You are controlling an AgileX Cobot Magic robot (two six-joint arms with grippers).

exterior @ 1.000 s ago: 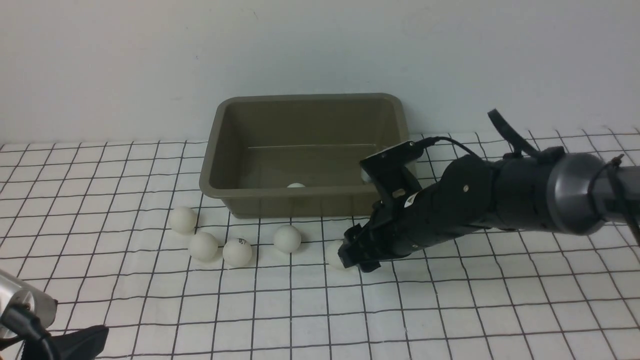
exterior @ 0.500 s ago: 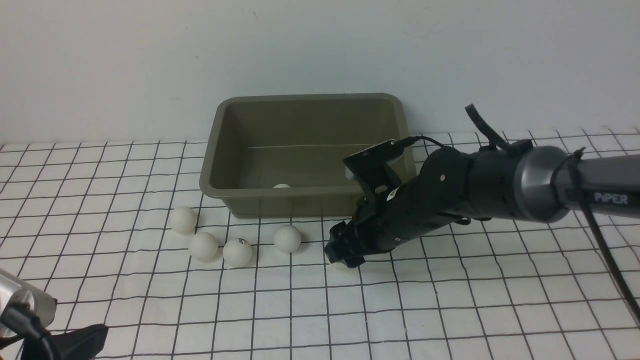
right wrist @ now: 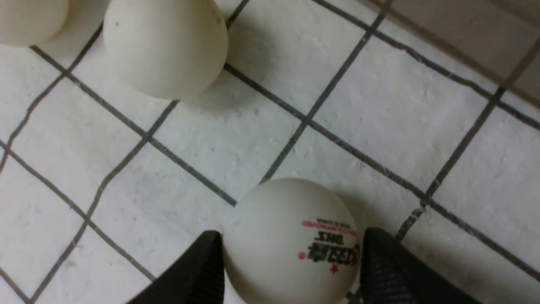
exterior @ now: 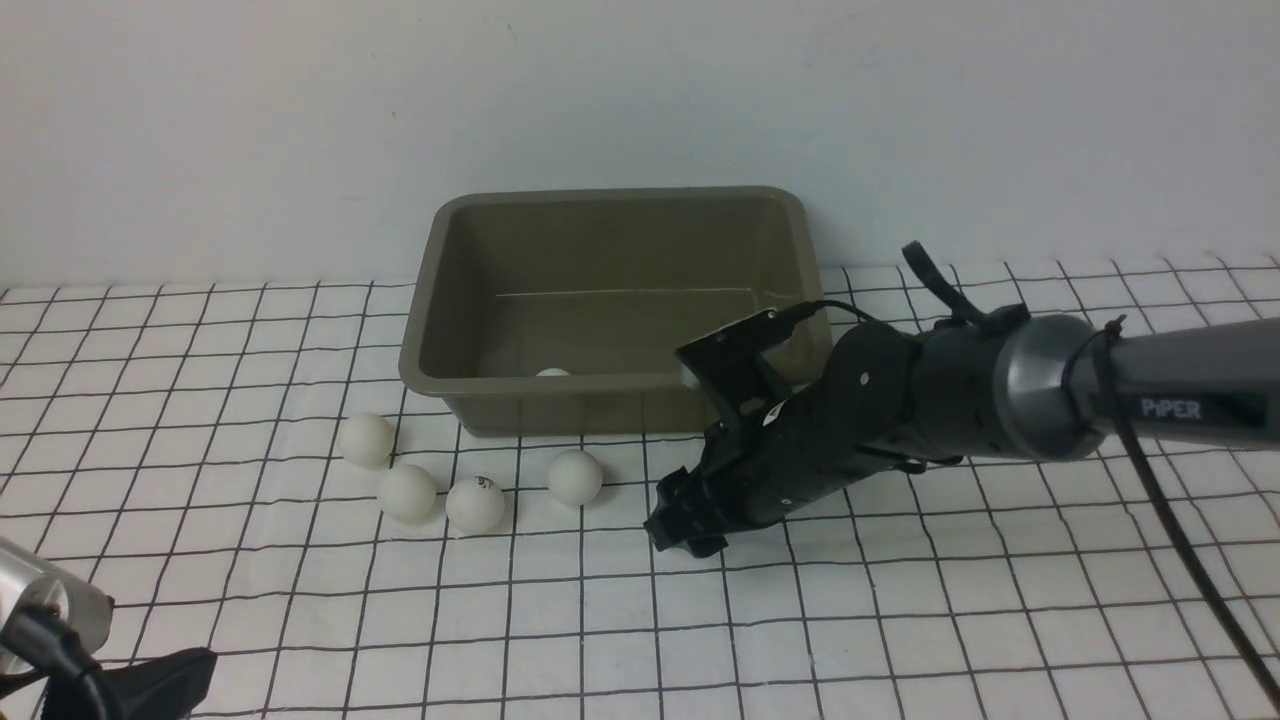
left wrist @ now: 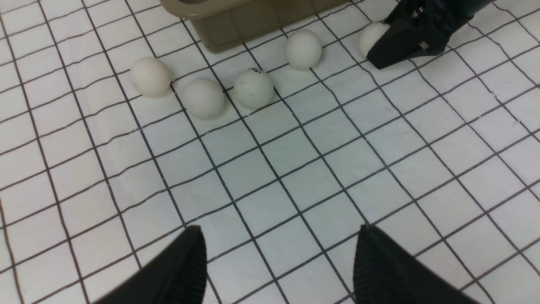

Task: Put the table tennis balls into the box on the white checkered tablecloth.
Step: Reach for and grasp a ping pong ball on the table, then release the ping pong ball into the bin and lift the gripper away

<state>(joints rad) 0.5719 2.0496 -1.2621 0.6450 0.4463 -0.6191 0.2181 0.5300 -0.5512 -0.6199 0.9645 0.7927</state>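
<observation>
Box [exterior: 600, 408]: olive-grey tub, rounded corners, flared rim, upright at the far edge of the white checkered tablecloth [exterior: 900, 620]. One ball in box [exterior: 553, 373], low against the near wall, only its top showing. Four loose white balls on the cloth in front of the box's left half: leftmost ball [exterior: 366, 438], second ball [exterior: 407, 490], marked ball [exterior: 475, 503] with a small dark print on top, just beside the second, and fourth ball [exterior: 575, 476], slightly apart to the right. Logo ball [right wrist: 291, 249], red and black print, sits on the cloth right of the fourth, flanked by the right gripper [exterior: 678, 538], both pads against it.
</observation>
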